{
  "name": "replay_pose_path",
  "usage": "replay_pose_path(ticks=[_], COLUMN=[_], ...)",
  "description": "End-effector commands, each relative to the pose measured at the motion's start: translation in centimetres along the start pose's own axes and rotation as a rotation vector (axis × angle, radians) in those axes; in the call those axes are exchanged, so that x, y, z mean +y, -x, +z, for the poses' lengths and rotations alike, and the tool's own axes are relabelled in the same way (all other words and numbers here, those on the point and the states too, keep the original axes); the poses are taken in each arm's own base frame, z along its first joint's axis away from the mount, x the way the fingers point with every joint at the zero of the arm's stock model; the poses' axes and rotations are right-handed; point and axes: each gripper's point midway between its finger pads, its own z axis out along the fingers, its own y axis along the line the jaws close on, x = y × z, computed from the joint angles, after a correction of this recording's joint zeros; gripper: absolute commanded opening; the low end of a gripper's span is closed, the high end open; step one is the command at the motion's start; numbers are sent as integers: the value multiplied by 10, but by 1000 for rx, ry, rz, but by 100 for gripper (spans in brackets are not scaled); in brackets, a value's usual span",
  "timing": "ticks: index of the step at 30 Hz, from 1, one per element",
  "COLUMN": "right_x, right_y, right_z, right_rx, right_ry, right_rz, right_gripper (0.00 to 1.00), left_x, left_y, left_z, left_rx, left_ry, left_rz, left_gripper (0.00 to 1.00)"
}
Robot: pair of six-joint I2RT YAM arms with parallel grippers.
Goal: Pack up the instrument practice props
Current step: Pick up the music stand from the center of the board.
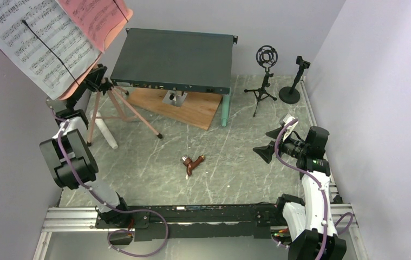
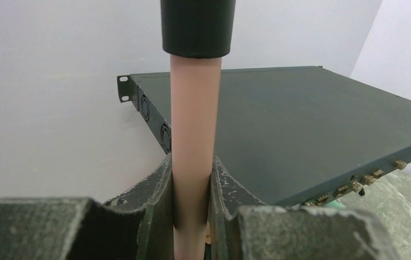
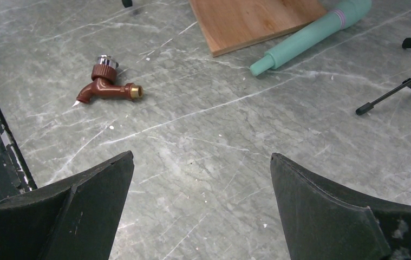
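At the back of the grey marbled table in front of me stands a big dark grey flat metal box. It is raised off the surface, with mounting ears at its corners and a row of small connectors along the face turned toward me. A bare wooden board lies flat on the table beneath its front edge, sticking out toward me at a slant. In the middle of the table, well apart from both, a small brown tap-shaped piece lies on its side, with a silvery cap and a brass-coloured end.
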Motion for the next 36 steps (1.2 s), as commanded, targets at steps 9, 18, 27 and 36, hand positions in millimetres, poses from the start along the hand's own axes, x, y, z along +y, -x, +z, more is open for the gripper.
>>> replay_pose_path(ticks=[9, 18, 27, 36], right_x=[0, 1, 2, 4], right_y=[15, 15, 16, 17], right_z=[-1, -2, -2, -2], right_rx=[-31, -31, -33, -35], right_ry=[13, 15, 16, 24], right_rz=[-68, -71, -72, -73], right_gripper=[99, 99, 99, 99], left_x=[-42, -73, -103, -123], left_y=[113, 138, 152, 158], left_z=[-4, -4, -8, -14], left_rx=[-139, -175, -178, -156], left_ry=[91, 40, 15, 27], left_rz=[264, 299, 301, 281], left_gripper=[0, 0, 0, 0])
